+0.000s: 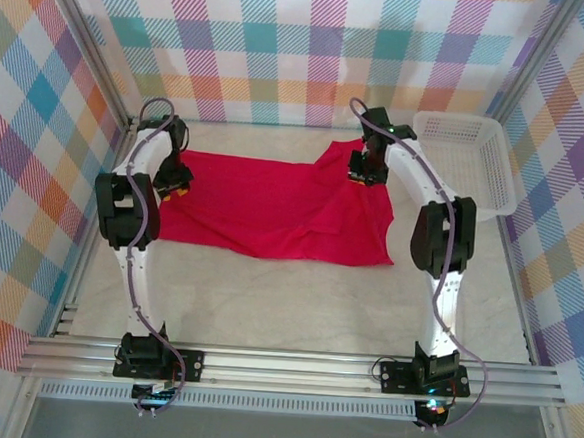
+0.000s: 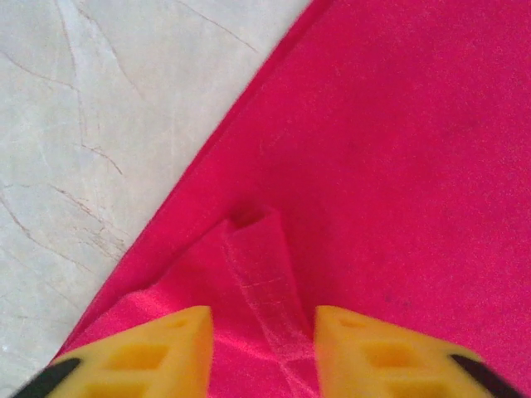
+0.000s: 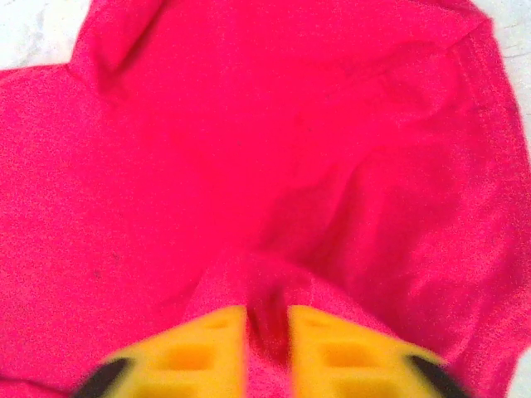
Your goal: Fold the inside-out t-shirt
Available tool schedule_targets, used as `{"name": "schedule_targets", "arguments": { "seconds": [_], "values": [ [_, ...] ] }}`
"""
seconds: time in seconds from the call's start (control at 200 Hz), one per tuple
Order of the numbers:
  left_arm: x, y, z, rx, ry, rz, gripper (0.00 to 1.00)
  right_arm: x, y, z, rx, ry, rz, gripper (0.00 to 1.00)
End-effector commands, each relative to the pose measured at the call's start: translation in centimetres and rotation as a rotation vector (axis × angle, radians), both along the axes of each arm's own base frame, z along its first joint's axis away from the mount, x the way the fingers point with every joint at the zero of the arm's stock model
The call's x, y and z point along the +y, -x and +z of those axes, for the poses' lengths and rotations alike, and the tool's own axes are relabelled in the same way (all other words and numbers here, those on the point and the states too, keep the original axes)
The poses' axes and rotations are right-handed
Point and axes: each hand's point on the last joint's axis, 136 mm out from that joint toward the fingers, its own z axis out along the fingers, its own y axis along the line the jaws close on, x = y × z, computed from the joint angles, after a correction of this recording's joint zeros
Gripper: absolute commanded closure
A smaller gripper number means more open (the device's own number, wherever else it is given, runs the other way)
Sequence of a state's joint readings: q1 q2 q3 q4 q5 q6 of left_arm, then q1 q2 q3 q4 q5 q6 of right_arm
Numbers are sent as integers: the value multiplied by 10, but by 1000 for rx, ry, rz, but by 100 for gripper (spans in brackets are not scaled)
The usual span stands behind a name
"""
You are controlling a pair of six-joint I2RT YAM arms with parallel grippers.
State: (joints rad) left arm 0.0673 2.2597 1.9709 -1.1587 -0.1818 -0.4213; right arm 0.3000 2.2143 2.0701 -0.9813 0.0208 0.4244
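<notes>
Item: inside-out t-shirt [image 1: 272,213], bright red, 1 piece.
Location: spread flat on the middle of the pale surface [image 1: 296,310], between the 2 arms, its long side running left to right.
Outline: near edge slightly wavy; 1 flap reaches toward the far side at the right end.
Left hand [image 1: 174,184]: low over the shirt's left end. In the wrist view [image 2: 264,323] its yellow fingers [image 2: 158,352] stand apart, released, with a narrow raised ridge of cloth in the gap.
Right hand [image 1: 363,174]: on the flap at the far right end. In the wrist view [image 3: 267,323] the fingers are only slightly parted and a tuck of cloth fills the gap. The view is blurred, so I cannot tell whether it is clenched or let go.
Shirt edge, left wrist view: diagonal hem, bare veined surface to its left.
Other: white mesh basket [image 1: 500,178], 1, far right corner, not touching the shirt.
</notes>
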Motion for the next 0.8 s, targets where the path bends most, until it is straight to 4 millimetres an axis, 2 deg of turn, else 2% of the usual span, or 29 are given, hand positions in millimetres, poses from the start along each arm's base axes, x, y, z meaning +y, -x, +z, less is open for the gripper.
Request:
{"name": "schedule_targets", "arguments": {
  "seconds": [0.0, 0.065, 0.145, 0.21, 0.3, 0.38, 0.5, 0.585, 0.675, 0.735, 0.8],
  "values": [
    [15, 13, 28, 28, -55, -4, 57, -2, 6, 11, 63, -13, 19, 59],
    [11, 23, 46, -19, -49, 6, 57, 0, 17, 13, 81, -35, 19, 57],
    [-5, 44, 50, -101, 28, 33, 57, 5, 40, 13, 83, -79, 22, 57],
    [-24, 65, 38, -143, 136, 55, 57, 12, 65, 7, 86, -125, 26, 57],
    [-42, 80, 21, -202, 246, 92, 57, 22, 100, -5, 100, -196, 26, 57],
    [-44, 82, 5, -226, 295, 134, 57, 27, 120, -18, 122, -251, 3, 60],
    [-48, 72, -14, -217, 365, 177, 59, 25, 135, -41, 163, -276, -42, 64],
    [-43, 62, -20, -216, 365, 194, 59, 26, 143, -59, 200, -293, -58, 66],
    [-31, 55, -29, -212, 372, 230, 60, 17, 153, -84, 250, -260, -96, 70],
    [-17, 61, -40, -177, 366, 269, 61, 9, 161, -101, 290, -230, -122, 71],
    [1, 79, -56, -119, 355, 325, 62, -1, 170, -115, 330, -194, -140, 72]
  ]
}}
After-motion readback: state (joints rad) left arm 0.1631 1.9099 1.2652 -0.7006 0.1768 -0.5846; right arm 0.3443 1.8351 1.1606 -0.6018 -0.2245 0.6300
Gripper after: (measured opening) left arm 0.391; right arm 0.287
